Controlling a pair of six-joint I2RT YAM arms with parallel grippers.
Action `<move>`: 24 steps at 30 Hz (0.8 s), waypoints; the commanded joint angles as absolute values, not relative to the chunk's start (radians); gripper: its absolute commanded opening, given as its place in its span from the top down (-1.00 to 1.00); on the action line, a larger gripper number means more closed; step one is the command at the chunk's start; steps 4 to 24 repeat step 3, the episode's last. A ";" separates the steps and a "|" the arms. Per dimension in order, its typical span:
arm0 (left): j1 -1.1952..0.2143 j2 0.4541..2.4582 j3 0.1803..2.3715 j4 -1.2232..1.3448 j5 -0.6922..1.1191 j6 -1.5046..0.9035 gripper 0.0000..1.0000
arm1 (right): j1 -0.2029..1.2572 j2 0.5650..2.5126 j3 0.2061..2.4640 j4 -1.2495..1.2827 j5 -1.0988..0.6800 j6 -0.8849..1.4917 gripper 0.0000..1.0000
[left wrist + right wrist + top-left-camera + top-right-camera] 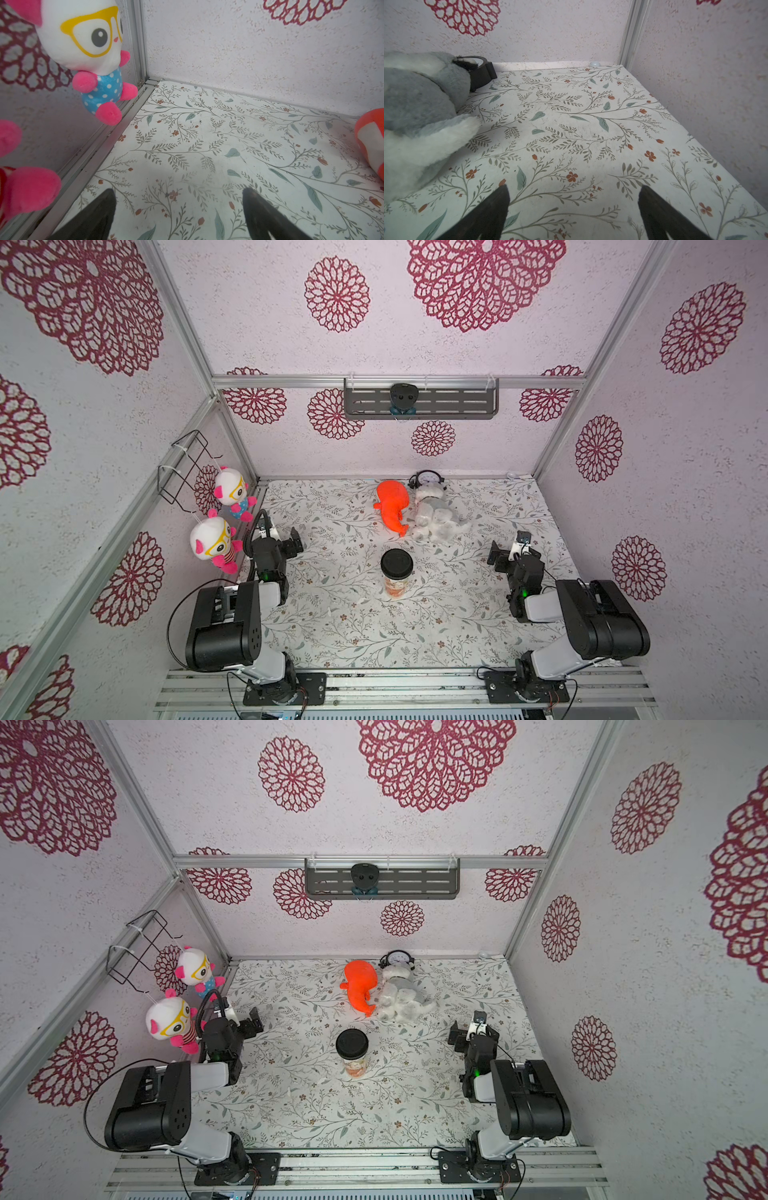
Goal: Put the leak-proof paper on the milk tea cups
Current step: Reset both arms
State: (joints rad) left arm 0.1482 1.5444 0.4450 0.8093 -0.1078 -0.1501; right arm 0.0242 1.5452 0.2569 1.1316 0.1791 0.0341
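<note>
paper cup (395, 585) upright, long axis vertical, black lid (397, 563) on top, left tool (178, 191) and right tool (574, 187) spread

The milk tea cup (394, 587) looks paper, its lid (397, 564) matt black plastic; the table (340, 639) smooth; the toy dog (436, 518) fluffy plush.

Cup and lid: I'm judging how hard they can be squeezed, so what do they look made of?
Cup: likely paper, matte, with orange print on its tapered side. Lid: probably plastic, black and smooth, with a moulded ring near its edge.
</note>
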 commanded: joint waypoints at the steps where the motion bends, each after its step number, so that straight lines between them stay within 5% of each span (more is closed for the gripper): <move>1: 0.144 1.555 0.449 0.824 -0.101 -0.130 -0.95 | 0.018 1.540 0.276 1.159 0.176 0.017 -0.98; 24: 0.144 1.554 0.447 0.826 -0.101 -0.130 -0.95 | 0.018 1.533 0.267 1.169 0.178 0.015 -0.98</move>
